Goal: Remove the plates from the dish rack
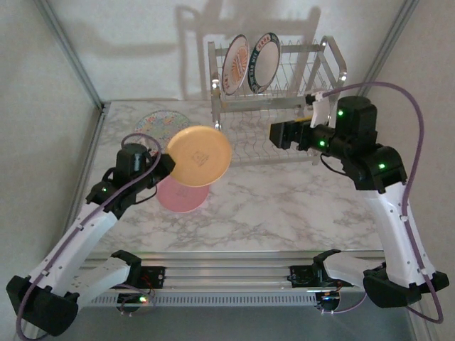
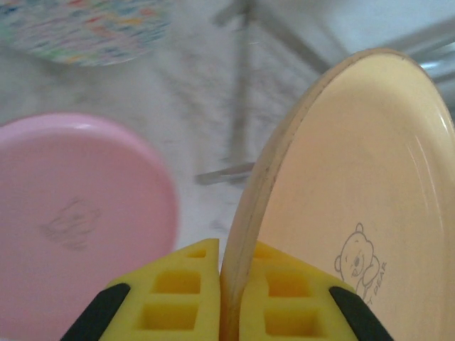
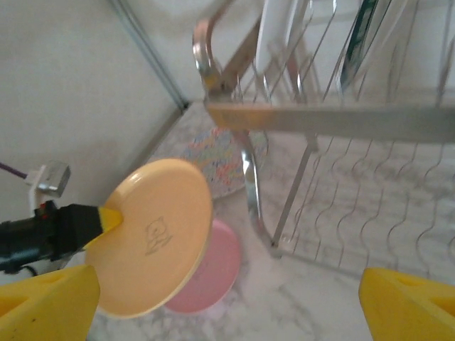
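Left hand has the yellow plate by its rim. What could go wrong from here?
1. The left hand pinches just the edge of the yellow plate, so it could swing or slip onto the pink plate beneath.
2. The open right hand sits close to the dish rack; reaching in could clip its frame.

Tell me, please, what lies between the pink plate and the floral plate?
Bare marble table lies between the pink plate and the floral plate in the left wrist view; from above, the held yellow plate overhangs that gap.
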### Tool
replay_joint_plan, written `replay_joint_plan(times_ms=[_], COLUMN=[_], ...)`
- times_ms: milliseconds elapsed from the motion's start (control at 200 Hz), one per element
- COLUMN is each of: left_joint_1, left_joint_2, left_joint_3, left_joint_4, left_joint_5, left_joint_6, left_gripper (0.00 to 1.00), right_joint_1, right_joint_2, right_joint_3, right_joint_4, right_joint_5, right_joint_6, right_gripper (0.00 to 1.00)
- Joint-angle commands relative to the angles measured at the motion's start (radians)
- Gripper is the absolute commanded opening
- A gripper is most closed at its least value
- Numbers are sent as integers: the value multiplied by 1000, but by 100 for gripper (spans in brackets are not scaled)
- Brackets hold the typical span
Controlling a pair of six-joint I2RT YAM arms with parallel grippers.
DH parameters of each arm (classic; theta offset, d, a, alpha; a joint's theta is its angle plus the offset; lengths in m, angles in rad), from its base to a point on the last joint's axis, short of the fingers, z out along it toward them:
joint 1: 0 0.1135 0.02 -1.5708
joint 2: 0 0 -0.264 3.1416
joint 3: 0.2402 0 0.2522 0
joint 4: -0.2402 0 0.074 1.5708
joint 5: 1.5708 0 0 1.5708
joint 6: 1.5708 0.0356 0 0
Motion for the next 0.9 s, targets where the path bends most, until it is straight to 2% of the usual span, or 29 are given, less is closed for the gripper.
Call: replay_joint_plan(times_ms=[0, 165, 305, 481, 666, 896], left_joint_1=[29, 88, 140, 194, 196, 196], left_joint_2=[-24, -7, 27, 102, 171, 154], left_joint_3=[-82, -207, -292, -355, -347, -395], left_joint_4=[8, 81, 154, 271, 273, 286], left_joint_5=[-80, -95, -100, -67, -80, -71], left_joint_6=[-77, -123, -143, -155, -86, -51], left_gripper=[0, 0, 0, 0, 0, 0], right_joint_1=[43, 184, 250, 277, 278, 280], right_joint_2=[-12, -30, -66, -49, -30, -19], right_joint_3=[-75, -184, -284, -296, -281, -287], right_joint_4=[-23, 15, 113, 146, 145, 159], right_joint_5=[-62, 3, 14, 17, 23, 26], right_joint_6=[1, -31, -4, 13, -2, 5], right_gripper=[94, 94, 94, 94, 94, 94])
